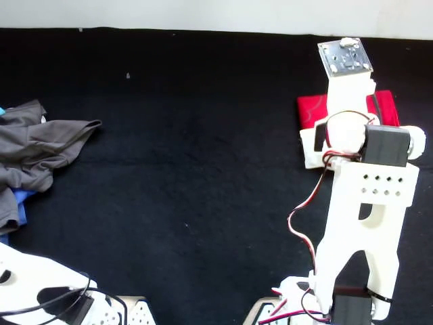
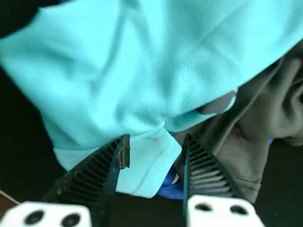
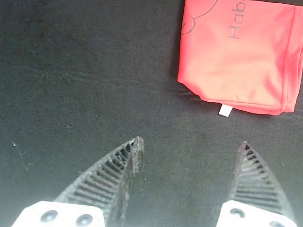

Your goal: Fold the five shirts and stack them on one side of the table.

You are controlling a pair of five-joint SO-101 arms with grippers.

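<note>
1. My right gripper (image 3: 191,142) hangs released, both jaws spread wide over the bare black table (image 1: 203,169), holding nothing.
2. The folded red shirt (image 3: 236,56) lies flat at the far right of the table, just beyond those jaws and apart from them.
3. My left gripper (image 2: 156,137) is parted too. The hem of the teal shirt (image 2: 142,71) lies between its jaws but is not pinched.
4. The grey shirt (image 1: 40,142) and blue shirt (image 1: 21,206) sit crumpled together at the left edge, with the teal one draped over the grey.

Robotics lab bench setup: 2 white printed arms (image 1: 365,203) with exposed wires (image 1: 301,217) are sitting at a black cloth-covered table (image 1: 203,169), a plain white wall (image 1: 203,13) running behind.
</note>
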